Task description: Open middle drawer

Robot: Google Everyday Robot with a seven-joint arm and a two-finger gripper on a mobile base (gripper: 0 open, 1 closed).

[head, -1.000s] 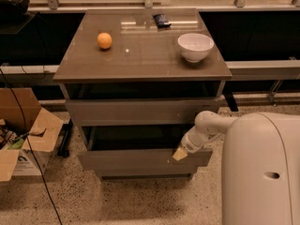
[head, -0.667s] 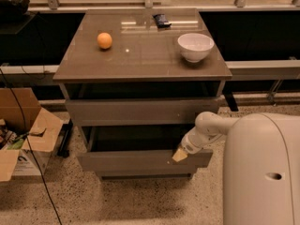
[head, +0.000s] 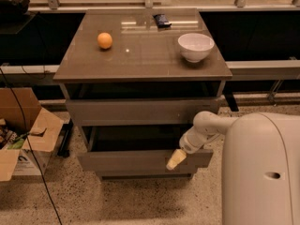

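The middle drawer [head: 136, 162] is a flat grey-taupe front, pulled out from the cabinet, with its dark inner box showing above the front. My gripper [head: 176, 159] has a pale tip and rests against the right part of this drawer front, near its top edge. The white arm [head: 206, 128] reaches to it from the right. Another drawer front [head: 140, 111] sits above, with a dark gap under the tabletop.
An orange [head: 105, 40], a white bowl [head: 195, 46] and a small dark packet [head: 162, 20] lie on the cabinet top [head: 140, 55]. An open cardboard box [head: 21, 135] and a black cable [head: 28, 144] are on the floor at left. My white base [head: 262, 172] fills the lower right.
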